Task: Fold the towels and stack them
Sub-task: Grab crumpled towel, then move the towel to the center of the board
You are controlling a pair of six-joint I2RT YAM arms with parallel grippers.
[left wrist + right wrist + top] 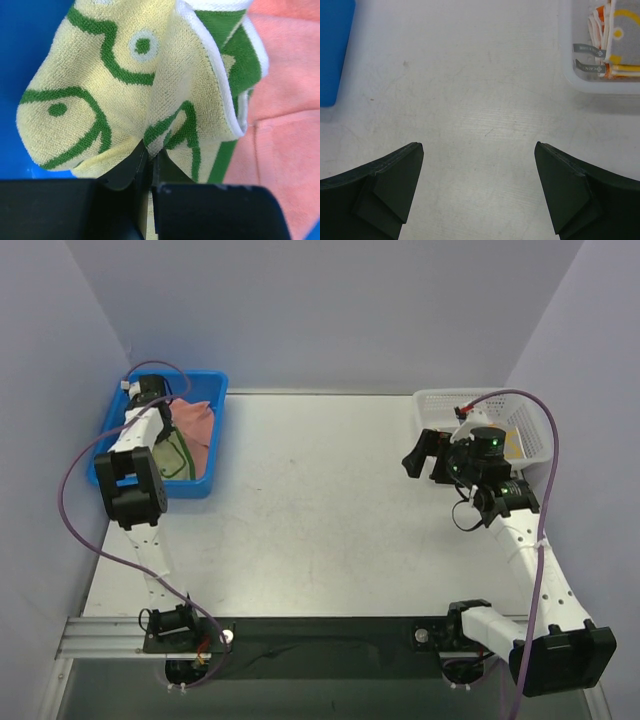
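Your pale green towel [100, 90] was a soft terry cloth with thick dark-green duck outlines, a round eye and a white hem. It was bunched into loose folds rather than lying flat. It sat in the blue bin [215, 390] at the far left of the table [320, 500], touching the plain salmon-pink towel [285, 125], which lay crumpled beside it in the same bin. Your left arm [135, 490] reached forward from its base and down into that bin. Your left gripper [149, 155] had its fingers drawn almost together, pinching a raised fold of the pale green towel between them. Your right arm [530, 560] was bent over the right side of the table. Your right gripper [479, 147] hung above the bare tabletop with its fingers spread wide and nothing between them. It was just beside the white basket [570, 75] at the far right, where folded towels [615, 35] in orange, white and yellow lay stacked.
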